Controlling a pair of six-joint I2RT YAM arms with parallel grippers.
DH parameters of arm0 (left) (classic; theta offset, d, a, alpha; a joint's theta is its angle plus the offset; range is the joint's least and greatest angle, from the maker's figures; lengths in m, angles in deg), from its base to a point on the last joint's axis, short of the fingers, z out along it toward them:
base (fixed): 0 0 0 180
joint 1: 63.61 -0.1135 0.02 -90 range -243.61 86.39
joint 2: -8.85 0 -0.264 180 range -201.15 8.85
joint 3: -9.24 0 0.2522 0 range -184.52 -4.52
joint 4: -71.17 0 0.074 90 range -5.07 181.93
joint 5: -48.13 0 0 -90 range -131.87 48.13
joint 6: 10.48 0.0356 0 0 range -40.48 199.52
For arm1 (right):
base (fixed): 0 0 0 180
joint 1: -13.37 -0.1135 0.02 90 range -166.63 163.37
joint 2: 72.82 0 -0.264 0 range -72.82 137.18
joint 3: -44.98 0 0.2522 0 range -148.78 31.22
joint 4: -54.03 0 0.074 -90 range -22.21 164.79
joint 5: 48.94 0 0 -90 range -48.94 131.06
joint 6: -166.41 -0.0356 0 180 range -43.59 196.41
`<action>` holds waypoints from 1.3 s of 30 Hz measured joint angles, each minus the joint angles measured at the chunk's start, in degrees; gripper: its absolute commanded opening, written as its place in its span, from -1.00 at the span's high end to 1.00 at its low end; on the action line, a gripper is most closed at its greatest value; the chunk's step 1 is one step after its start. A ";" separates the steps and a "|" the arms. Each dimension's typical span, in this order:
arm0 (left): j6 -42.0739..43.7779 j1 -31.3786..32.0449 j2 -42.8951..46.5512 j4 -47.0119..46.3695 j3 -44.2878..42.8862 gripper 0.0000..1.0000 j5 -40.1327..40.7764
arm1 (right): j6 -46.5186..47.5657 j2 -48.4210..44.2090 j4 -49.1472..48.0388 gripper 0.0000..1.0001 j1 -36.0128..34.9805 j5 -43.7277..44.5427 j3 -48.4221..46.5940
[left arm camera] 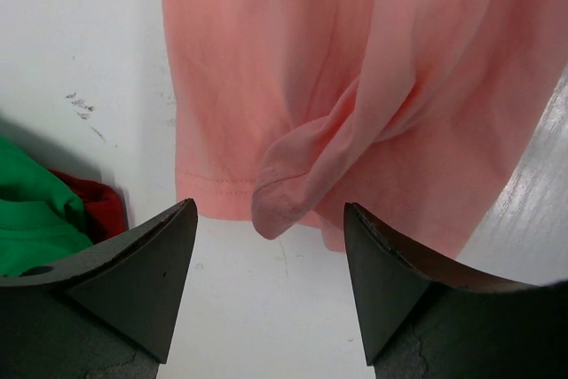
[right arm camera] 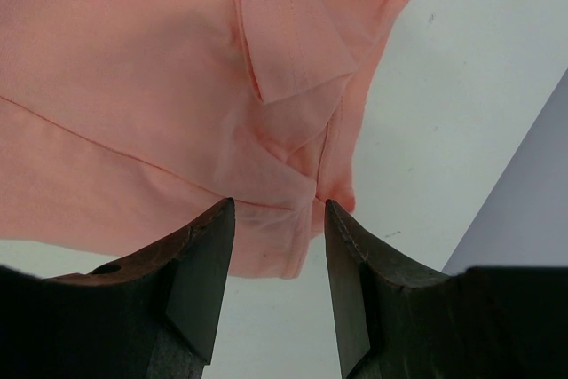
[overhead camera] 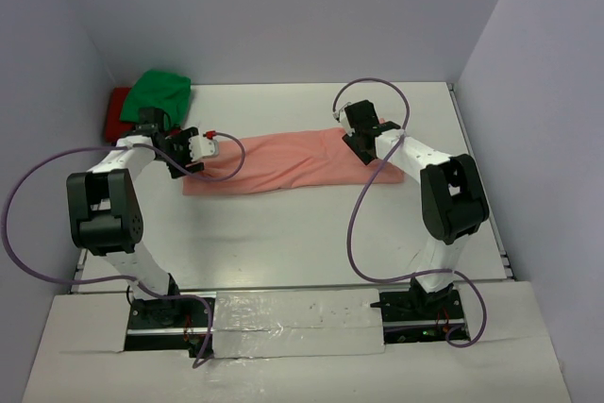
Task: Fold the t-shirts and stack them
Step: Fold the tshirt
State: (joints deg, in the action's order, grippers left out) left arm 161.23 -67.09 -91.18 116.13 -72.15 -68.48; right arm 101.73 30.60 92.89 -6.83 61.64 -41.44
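The salmon-pink t-shirt (overhead camera: 283,165) lies folded into a long band across the centre of the tabletop (overhead camera: 311,233), running from centre left to centre right of the top view. The left gripper (left arm camera: 269,209) is at the band's left end. Its jaws stand wide open and hold nothing, with a rolled hem fold lying between the tips. The right gripper (right arm camera: 280,206) is at the right end. Its jaws stand partly open, with a seamed cloth corner in the gap, unclamped. The green t-shirt (overhead camera: 160,93) lies bunched on the red t-shirt (overhead camera: 117,110) at upper left.
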 measured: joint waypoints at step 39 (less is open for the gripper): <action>-4.17 0.42 -2.91 -3.37 0.00 0.99 0.79 | -0.02 0.24 0.31 -0.04 0.70 -0.02 -0.52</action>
State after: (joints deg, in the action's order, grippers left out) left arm 157.06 -66.68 -94.09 112.77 -72.15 -67.69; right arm 101.71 30.84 93.20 -6.13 61.62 -41.96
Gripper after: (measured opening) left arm 0.020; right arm 0.521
